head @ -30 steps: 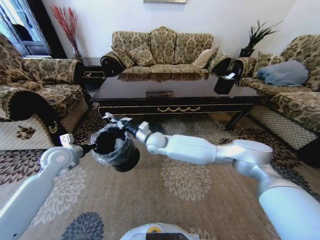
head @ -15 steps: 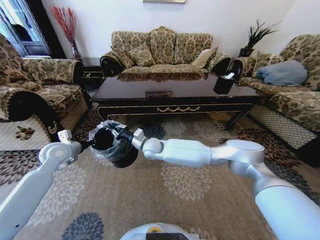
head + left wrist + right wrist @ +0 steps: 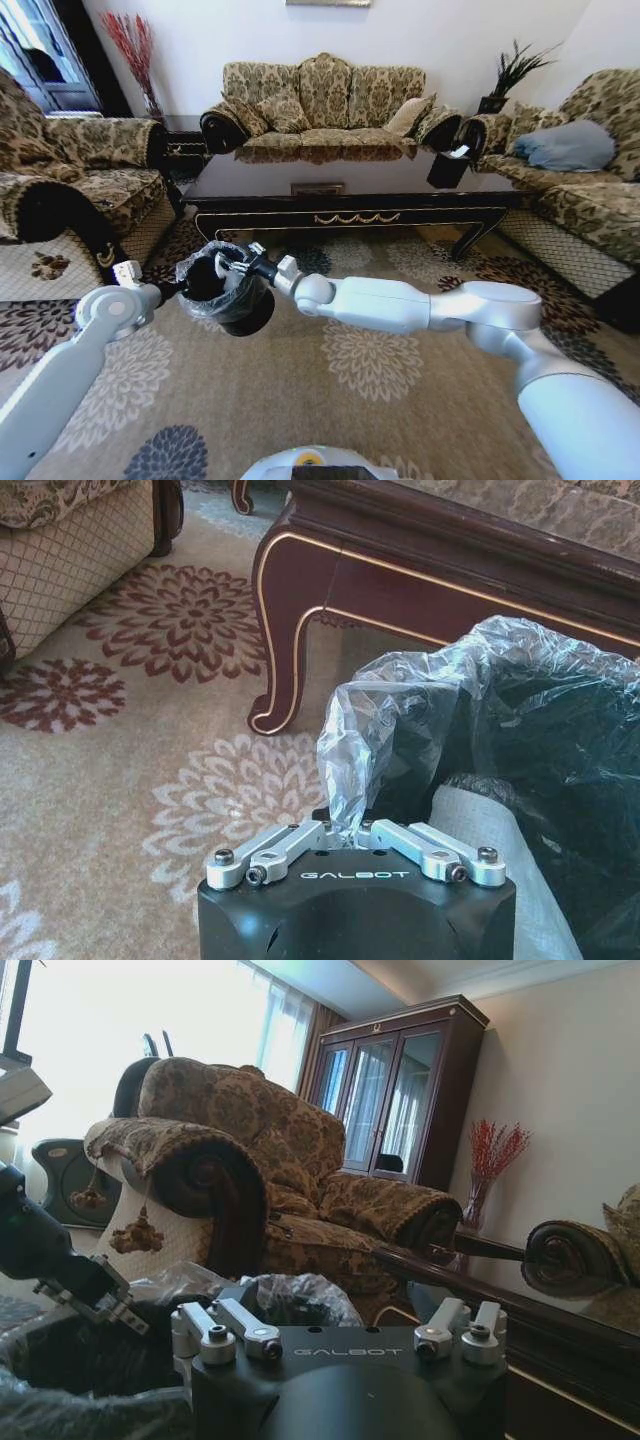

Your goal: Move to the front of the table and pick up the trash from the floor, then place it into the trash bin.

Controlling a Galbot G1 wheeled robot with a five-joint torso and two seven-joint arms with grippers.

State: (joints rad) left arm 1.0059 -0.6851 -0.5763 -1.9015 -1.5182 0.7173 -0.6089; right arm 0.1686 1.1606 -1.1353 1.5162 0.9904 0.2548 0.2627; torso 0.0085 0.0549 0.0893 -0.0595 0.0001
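The trash bin, black with a crinkled plastic liner, hangs tilted above the carpet in front of the table. My left gripper is shut on the liner at the bin's rim, and the pinch shows close up beside the bin. My right gripper reaches across from the right and sits at the bin's mouth with its jaws spread wide. From the right wrist, the bin lies just below. The trash is in view at the bin's mouth; the bin's inside is dark.
Patterned sofas stand to the left, behind the table and to the right. A small black container with white paper stands on the table's right end. Open floral carpet lies before me.
My right gripper has come down from above the bin's far rim to its mouth. The bin, held by my left gripper, has shifted slightly left.
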